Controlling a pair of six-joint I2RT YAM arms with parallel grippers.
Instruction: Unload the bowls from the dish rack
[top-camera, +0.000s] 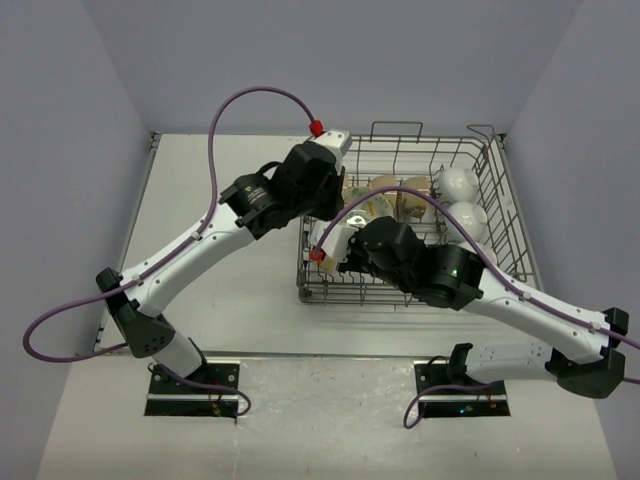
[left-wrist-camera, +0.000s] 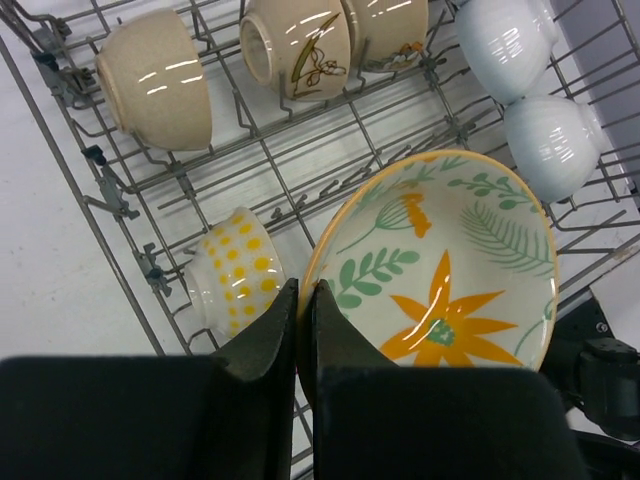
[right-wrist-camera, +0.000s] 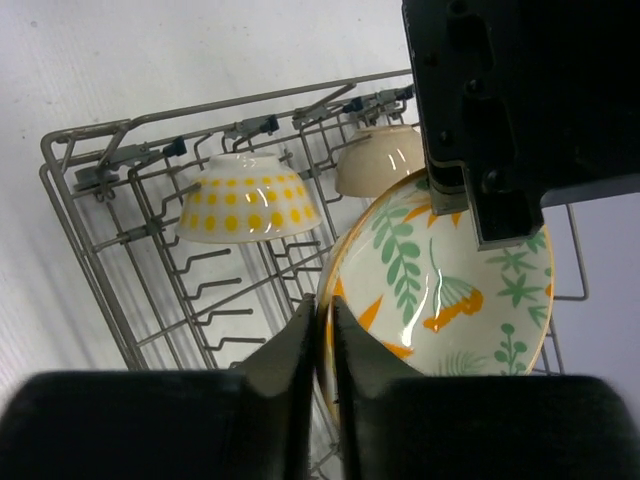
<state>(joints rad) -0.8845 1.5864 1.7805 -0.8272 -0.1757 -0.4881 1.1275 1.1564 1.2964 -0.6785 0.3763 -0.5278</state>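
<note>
The grey wire dish rack (top-camera: 505, 200) holds a plain beige bowl (left-wrist-camera: 160, 80), two beige painted bowls (left-wrist-camera: 300, 45) (left-wrist-camera: 385, 30) and three white bowls (left-wrist-camera: 505, 40) (left-wrist-camera: 555, 145), all tipped on their sides among the tines. The floral bowl (left-wrist-camera: 440, 270), cream inside with an orange flower, green leaves and a yellow rim, is held up above the rack by my grippers. A yellow-dotted bowl (left-wrist-camera: 238, 280) lies just beside it at the rack's edge.

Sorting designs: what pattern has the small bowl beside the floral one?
Yellow dots on a white bowl; right wrist view.
</note>
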